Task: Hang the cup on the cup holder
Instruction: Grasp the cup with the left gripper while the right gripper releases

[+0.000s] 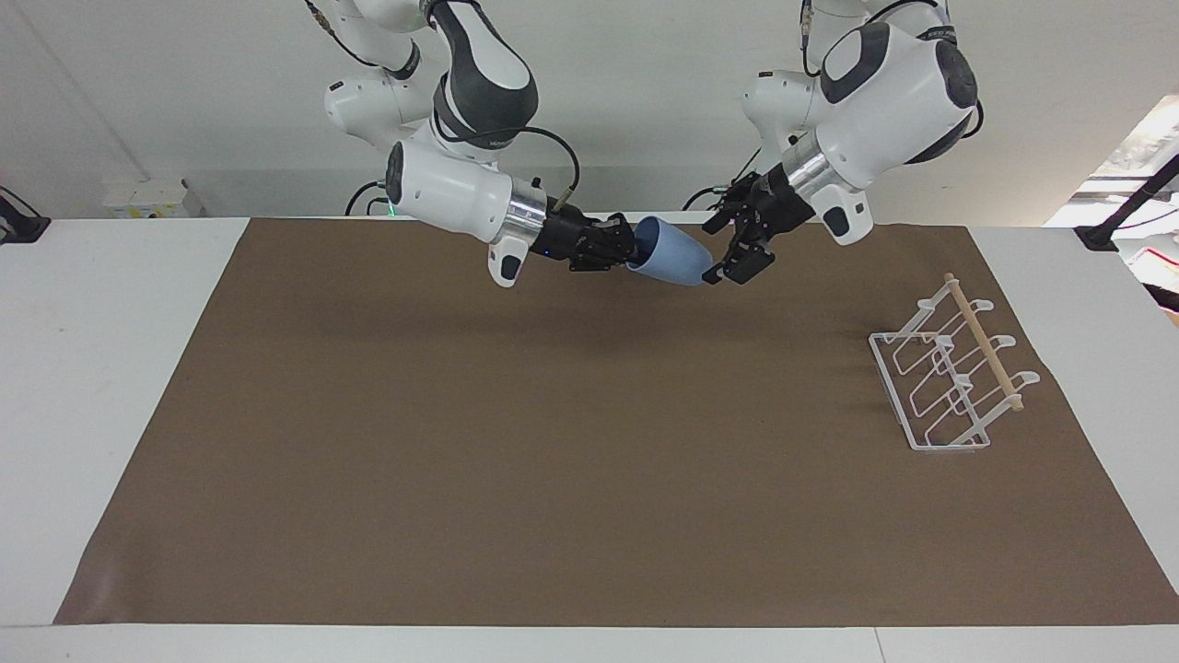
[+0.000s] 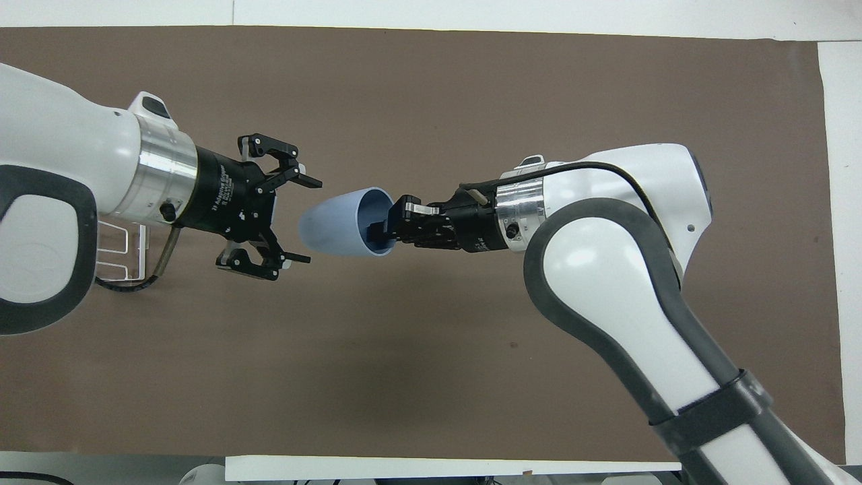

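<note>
The light-blue cup is held in the air on its side over the mat's middle, with its base pointing toward the left arm's end. My right gripper is shut on the cup's rim, one finger inside the cup. My left gripper is open, its fingers on either side of the cup's base, apart from it in the overhead view. The white wire cup holder with its wooden rod stands empty at the left arm's end, mostly hidden under the left arm in the overhead view.
A brown mat covers most of the white table. Both arms reach in over the mat's middle.
</note>
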You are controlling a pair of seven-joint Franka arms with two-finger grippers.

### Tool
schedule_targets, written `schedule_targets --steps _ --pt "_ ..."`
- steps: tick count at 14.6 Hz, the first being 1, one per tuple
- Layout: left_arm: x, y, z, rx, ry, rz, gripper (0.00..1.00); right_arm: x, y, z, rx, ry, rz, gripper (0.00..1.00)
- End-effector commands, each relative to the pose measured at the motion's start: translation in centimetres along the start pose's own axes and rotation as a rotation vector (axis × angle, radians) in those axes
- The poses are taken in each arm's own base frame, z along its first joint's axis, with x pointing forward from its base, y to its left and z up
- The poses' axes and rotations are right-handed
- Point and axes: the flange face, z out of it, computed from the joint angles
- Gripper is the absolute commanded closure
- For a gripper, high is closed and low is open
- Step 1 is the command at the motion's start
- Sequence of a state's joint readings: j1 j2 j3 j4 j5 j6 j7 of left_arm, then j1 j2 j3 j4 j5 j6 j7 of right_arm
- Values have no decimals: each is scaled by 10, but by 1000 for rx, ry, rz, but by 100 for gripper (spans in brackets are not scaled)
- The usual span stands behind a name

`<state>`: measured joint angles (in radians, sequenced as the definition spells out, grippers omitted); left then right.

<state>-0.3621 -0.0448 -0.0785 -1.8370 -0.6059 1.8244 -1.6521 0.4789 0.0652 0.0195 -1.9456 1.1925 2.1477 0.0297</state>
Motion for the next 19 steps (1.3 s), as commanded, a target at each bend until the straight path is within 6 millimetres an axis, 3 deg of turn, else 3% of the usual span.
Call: schedule_targets --steps 1,2,3,4,7,8,9,10,12,15,16,19 --pt "-3 -15 16 11 -10 -31 3 -3 -3 7 10 18 33 100" --pt "-4 -16 22 13 -7 -31 12 -4 -4 9 9 20 32 100" --pt "-4 -17 25 12 -5 -41 41 -3 -4 8 10 28 31 100" --pt "-2 -18 27 16 11 -23 99 -3 -4 9 9 28 32 100" --pt "6 -19 28 15 10 -49 100 -3 -4 8 9 28 30 100" --pt "6 -18 27 15 4 -54 100 -2 -4 8 10 27 33 93" --pt "6 -18 26 16 2 -69 100 -1 -4 7 10 28 31 63" --pt "7 -18 26 16 2 -85 100 -1 -5 5 11 33 32 1" --pt "17 -14 20 9 14 -119 100 10 0 -18 13 62 34 1" --pt "55 3 1 -55 230 -72 100 30 13 -97 -41 115 5 1" --pt "63 7 3 -51 360 -31 100 34 21 -129 -140 161 -42 1" --pt "73 12 15 22 762 99 100 33 40 -181 -469 209 -170 1"
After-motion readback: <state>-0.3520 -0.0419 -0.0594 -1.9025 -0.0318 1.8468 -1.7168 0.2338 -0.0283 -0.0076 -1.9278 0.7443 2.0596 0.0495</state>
